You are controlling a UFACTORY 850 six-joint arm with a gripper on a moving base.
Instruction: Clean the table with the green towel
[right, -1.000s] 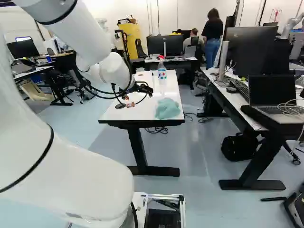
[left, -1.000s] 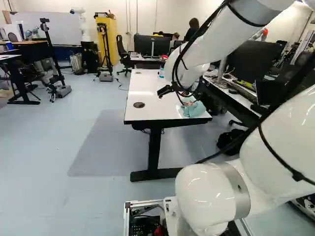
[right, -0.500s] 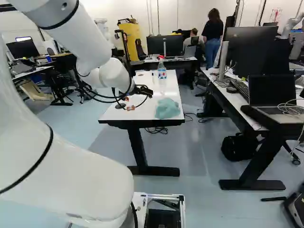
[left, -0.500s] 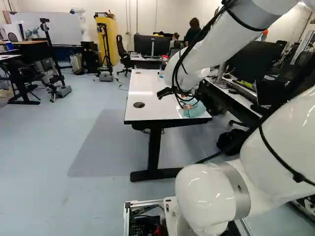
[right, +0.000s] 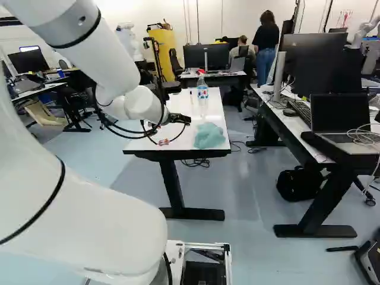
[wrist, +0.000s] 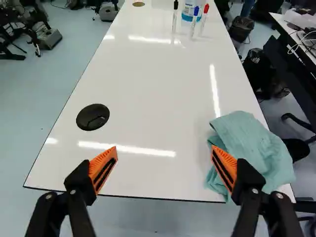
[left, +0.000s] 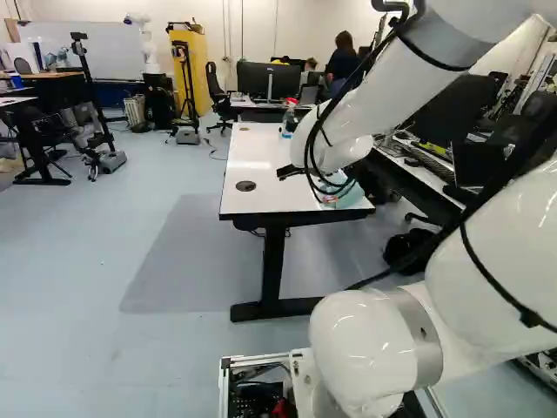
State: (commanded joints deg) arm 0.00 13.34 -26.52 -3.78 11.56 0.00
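Picking up the green towel (wrist: 252, 143) looks like the step in hand, and it wants a sideways shift first: carry the gripper (wrist: 163, 152) further from the black grommet (wrist: 93, 117) until the heap is centred, then go straight down and pinch a thick fold—a thin edge could slip out. Its fingers stand wide apart with nothing gripped. The towel lies crumpled on the white table (wrist: 153, 94), across from the grommet, beside and partly beyond the finger farther from it—though height above the tabletop is hard to judge.
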